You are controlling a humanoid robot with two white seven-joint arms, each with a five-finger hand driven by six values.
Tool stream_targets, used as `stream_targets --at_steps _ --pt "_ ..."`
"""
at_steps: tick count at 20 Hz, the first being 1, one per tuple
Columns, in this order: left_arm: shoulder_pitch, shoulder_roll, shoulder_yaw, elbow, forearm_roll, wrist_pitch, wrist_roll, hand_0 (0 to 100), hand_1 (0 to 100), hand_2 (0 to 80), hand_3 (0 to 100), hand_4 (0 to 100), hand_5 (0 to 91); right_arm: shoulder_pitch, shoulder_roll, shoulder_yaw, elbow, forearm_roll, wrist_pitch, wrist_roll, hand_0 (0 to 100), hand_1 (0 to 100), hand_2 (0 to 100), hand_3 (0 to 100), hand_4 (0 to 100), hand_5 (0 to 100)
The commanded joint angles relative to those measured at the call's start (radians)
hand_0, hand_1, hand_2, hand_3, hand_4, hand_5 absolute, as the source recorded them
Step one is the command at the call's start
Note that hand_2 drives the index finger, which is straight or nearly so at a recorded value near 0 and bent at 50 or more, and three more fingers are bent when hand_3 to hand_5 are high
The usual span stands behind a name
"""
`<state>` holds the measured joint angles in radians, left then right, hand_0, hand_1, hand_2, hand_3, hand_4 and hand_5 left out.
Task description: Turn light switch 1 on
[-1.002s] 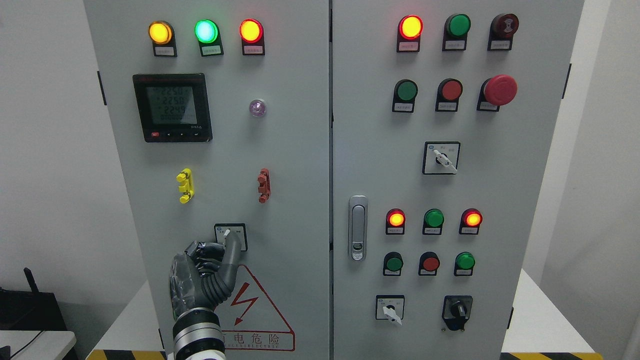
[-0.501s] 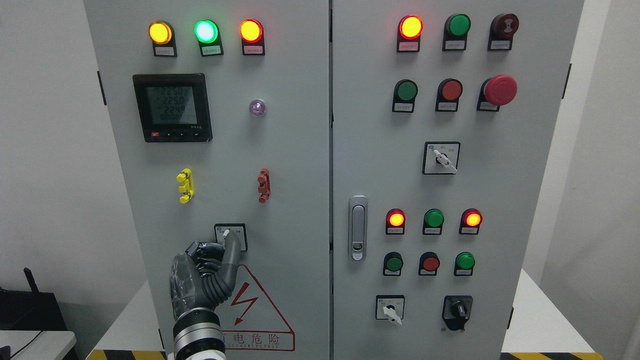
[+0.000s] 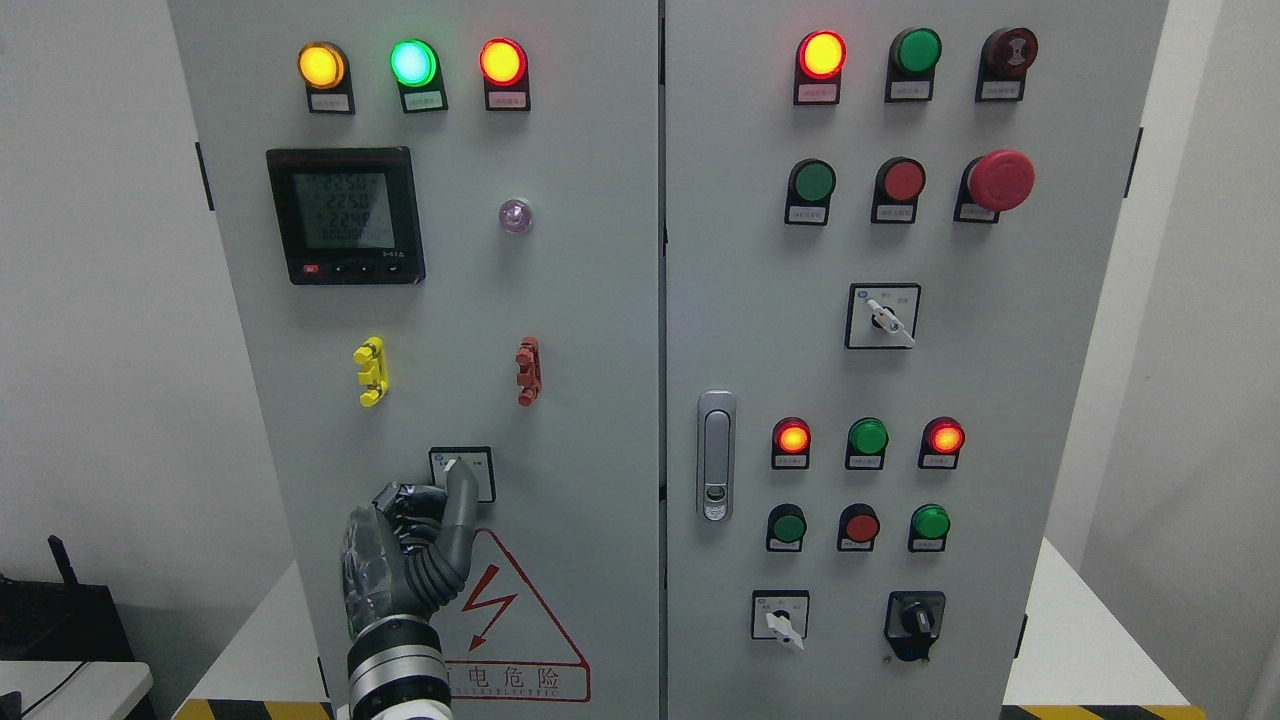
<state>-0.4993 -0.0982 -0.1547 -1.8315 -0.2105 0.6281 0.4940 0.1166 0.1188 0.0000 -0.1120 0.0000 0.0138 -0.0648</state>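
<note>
Cabinet doors (image 3: 600,330) — smooth painted sheet metal, matt grey. Door handle (image 3: 715,455) — bright polished metal. Indicator lamps (image 3: 412,62) have glossy translucent plastic lenses. Left hand (image 3: 405,560): dark ribbed rubber-like fingers (image 3: 460,500), glossy palm cover, brushed metal wrist ring.

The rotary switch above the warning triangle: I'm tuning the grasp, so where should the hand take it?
Pinch the small white lever of the rotary switch from below-left, where the left hand already reaches; it protrudes, tilted up-left, offering two flat sides.
</note>
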Motion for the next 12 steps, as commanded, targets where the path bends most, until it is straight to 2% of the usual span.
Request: stream_targets --at_steps 1,12 --pt "-0.001 0.0 0.0 0.001 0.0 -0.001 0.0 45 39 60.3 74 76 61.3 0.0 -0.001 0.017 0.0 -0.025 0.0 0.0 12 39 0 0 0 0" --pt "-0.001 0.0 0.0 0.003 0.005 -0.002 -0.003 52 37 62.1 75 77 62.0 0.0 -0.001 0.017 0.0 -0.025 0.0 0.0 12 39 0 0 0 0"
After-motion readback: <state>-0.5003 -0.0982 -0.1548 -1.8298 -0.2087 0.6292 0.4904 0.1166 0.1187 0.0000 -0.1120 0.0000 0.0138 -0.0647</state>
